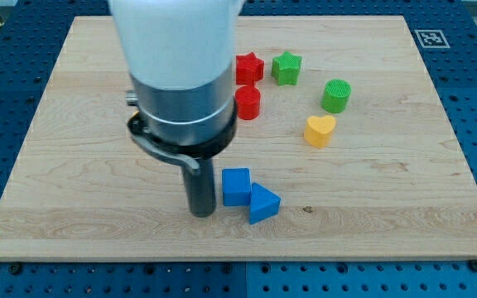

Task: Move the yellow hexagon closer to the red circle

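A red star [249,68] sits next to a green star [286,68]. A blue cube [236,186] touches a blue triangle [262,204] on the table [404,190]

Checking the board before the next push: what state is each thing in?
my tip: on the board, just left of the blue cube
blue cube: touching the blue triangle
red circle: upright, partly hidden by the arm
yellow hexagon: mostly hidden behind the arm
yellow heart: standing alone
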Controlling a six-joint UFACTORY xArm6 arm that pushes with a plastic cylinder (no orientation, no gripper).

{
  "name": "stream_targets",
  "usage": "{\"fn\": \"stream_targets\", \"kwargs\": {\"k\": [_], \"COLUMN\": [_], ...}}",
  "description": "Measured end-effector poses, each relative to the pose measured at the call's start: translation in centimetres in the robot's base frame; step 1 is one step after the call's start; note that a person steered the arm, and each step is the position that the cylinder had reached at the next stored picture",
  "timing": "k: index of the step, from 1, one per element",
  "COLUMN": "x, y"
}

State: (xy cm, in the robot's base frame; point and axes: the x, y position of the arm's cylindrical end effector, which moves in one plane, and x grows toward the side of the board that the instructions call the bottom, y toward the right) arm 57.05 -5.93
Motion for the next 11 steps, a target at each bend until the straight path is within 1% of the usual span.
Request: {"fn": "stream_targets", "kwargs": {"k": [1,2,3,4,6,8,9,10,11], "x": [-0.8,-3.8,-5.9,-5.9,-6.2,-6.2,-6.9,-9.0,-9.3], "y": [-2.4,-1.9,0.5,1.2,0.7,-7.4,-10.1,-8.9,-6.9]}}
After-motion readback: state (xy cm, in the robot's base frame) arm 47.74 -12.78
